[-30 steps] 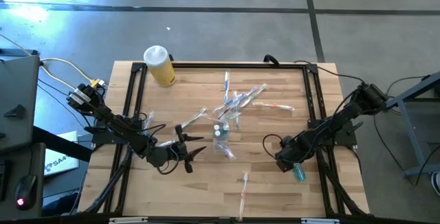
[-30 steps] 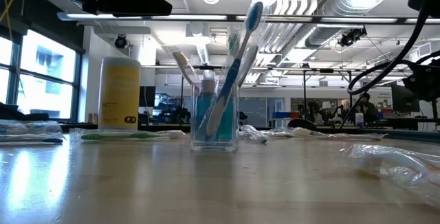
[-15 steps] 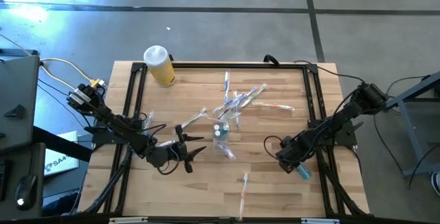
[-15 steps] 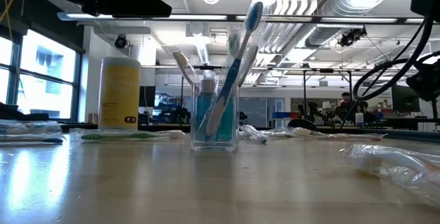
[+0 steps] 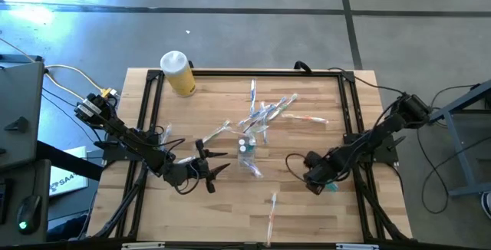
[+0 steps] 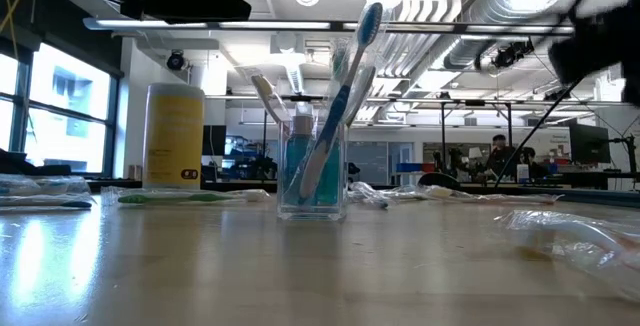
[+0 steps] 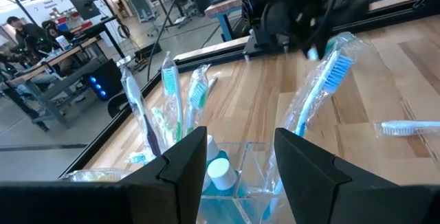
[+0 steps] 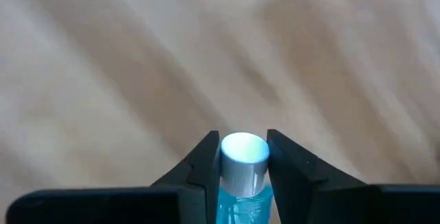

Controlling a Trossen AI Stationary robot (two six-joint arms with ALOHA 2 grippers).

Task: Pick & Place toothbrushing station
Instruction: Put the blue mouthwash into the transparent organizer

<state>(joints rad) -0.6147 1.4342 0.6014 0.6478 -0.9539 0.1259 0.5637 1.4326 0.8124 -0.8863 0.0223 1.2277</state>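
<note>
Holding a small teal tube with a white cap [image 8: 243,162] clamped between its fingers above the table's right side, the right gripper [image 5: 316,179] must next carry it to the clear plastic cup [image 6: 312,171] mid-table, while the left gripper [image 5: 201,166] waits open beside that cup.

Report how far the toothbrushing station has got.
Done: the clear cup stands mid-table, already holding toothbrushes and two teal tubes.
In hand: the right gripper is shut on a teal white-capped tube, above the table's right side. The left gripper is open, pointing at the cup.
Left: wrapped toothbrushes lie scattered behind the cup, and another near the front edge.
</note>
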